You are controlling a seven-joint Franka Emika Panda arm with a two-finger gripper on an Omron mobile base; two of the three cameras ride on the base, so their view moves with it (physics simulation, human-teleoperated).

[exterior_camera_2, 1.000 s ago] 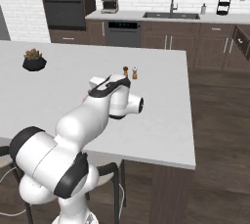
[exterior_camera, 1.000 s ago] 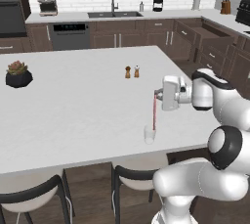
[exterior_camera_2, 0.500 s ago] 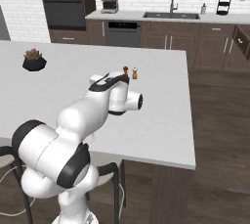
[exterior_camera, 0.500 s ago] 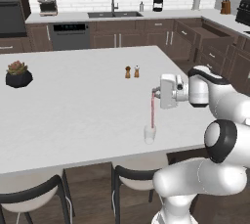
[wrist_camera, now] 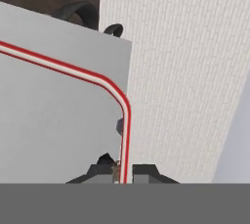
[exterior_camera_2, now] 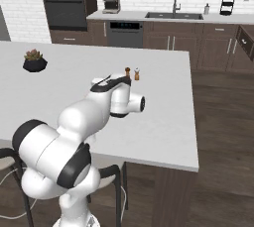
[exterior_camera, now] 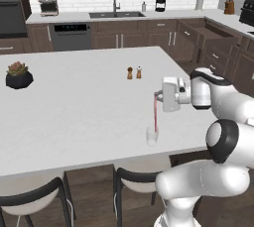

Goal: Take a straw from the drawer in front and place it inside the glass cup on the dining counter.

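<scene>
The gripper (exterior_camera: 157, 95) clenches the straw (exterior_camera: 155, 114) upright, its lower end by the rim of the glass cup (exterior_camera: 152, 136) (nearly see-through) at the dining counter's (exterior_camera: 74, 107) 5 o'clock edge.

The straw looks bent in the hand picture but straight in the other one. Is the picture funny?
In the left base view the straw hangs straight from the shut gripper, its lower end at the glass cup. In the hand view the straw seems to curve sharply; that looks like a real bend in the straw above the fingers, hidden from the base views. The dining counter is evenly lit, without glare.
</scene>
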